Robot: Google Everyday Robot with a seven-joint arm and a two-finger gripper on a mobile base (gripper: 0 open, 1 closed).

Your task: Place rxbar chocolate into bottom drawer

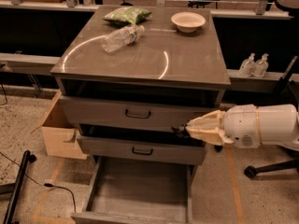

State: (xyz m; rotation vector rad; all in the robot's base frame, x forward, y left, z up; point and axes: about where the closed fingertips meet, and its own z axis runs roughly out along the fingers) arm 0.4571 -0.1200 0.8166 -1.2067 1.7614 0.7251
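Note:
My gripper hangs in front of the cabinet's right side, level with the gap between the top and middle drawers. Its cream fingers are shut on a small dark bar, the rxbar chocolate, of which only an end shows at the tips. The bottom drawer is pulled out below and left of the gripper, with a plain grey floor and nothing in it. The two upper drawers with black handles stand slightly ajar.
On the cabinet top lie a green snack bag, a clear water bottle and a white bowl. A cardboard box stands at the left, two small bottles on a right ledge, a chair base at the right.

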